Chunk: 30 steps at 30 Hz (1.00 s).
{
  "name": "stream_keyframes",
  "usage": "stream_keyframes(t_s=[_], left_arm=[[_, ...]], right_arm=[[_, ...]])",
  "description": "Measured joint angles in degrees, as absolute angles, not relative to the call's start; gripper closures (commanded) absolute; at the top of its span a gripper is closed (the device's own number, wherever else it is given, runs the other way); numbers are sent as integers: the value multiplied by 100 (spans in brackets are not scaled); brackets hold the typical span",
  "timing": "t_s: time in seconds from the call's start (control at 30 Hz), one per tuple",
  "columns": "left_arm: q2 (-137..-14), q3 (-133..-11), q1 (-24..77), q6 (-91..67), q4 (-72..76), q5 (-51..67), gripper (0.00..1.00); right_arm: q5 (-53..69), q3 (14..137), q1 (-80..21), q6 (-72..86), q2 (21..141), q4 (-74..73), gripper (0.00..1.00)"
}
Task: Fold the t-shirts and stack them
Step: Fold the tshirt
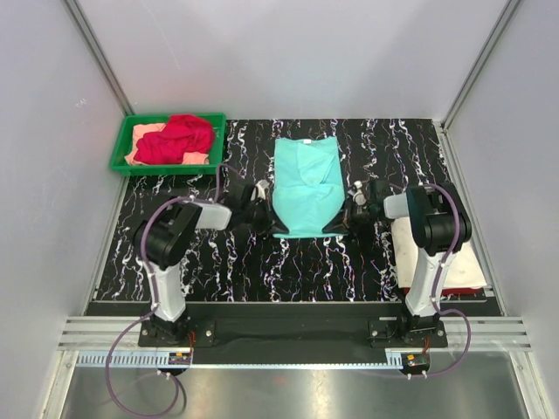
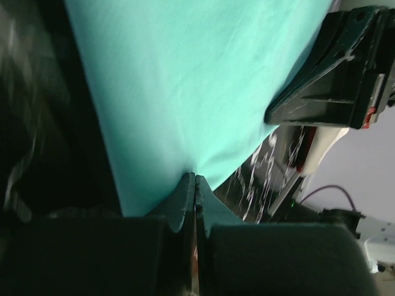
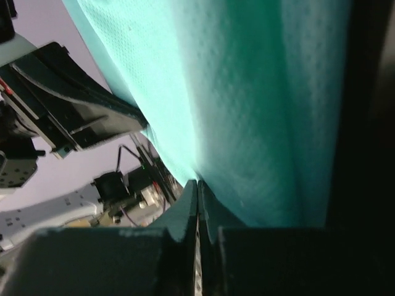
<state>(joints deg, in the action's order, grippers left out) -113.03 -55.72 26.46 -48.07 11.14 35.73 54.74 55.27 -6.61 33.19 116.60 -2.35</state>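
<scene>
Left tool (image 2: 195,185) has its two fingers pressed flat together on the near left corner of the teal shirt (image 1: 306,183), with a fold of the cloth caught between the tips. Right tool (image 3: 197,188) is closed the same way on the shirt's near right corner. In each wrist view the teal cloth spreads away from the pinched fingertips and the other tool shows beyond it. Seen from above, the two tools face each other across the shirt's near hem, about midway between the table's near and far edges.

Nearest of the cloth is a white shirt (image 1: 463,262), lying flat by the right edge of the table (image 1: 227,271) toward the near right corner and partly hidden by the right arm. A red strip (image 1: 454,291) shows under its near edge.

The teal shirt lies in the middle of the table as a narrow panel, its sides folded inward. Its collar points to the far edge and its hem to the near edge.

At the far left corner stands a green tray (image 1: 119,157). It holds a crumpled red shirt (image 1: 177,138) lying on top of a peach shirt (image 1: 145,133).
</scene>
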Motion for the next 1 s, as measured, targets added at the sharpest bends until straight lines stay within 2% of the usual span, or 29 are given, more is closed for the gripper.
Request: stream_keyframes(t_s=[0.1, 0.27, 0.4, 0.53, 0.67, 1.0], left_arm=[[-10709, -4827, 2646, -4737, 972, 3573, 100], [-9638, -3881, 2731, -4530, 360, 3496, 99], [-8779, -3846, 3083, -4268, -537, 3389, 91], [-8226, -4281, 3131, -4069, -1068, 3380, 87], [-8475, -4969, 2961, -3922, -1048, 3439, 89], [-10844, -6018, 2239, -3769, -572, 3538, 98]], right_arm=[[5417, 4995, -978, 3356, 11303, -108, 97], [5229, 4165, -2062, 3813, 10593, 78, 96], [5004, 3861, -2222, 4071, 9714, -598, 94], [4831, 4493, -2058, 3918, 9306, -1210, 90], [4792, 5168, -1758, 3771, 9649, -1258, 89], [4790, 6274, -1302, 3485, 11710, -1151, 90]])
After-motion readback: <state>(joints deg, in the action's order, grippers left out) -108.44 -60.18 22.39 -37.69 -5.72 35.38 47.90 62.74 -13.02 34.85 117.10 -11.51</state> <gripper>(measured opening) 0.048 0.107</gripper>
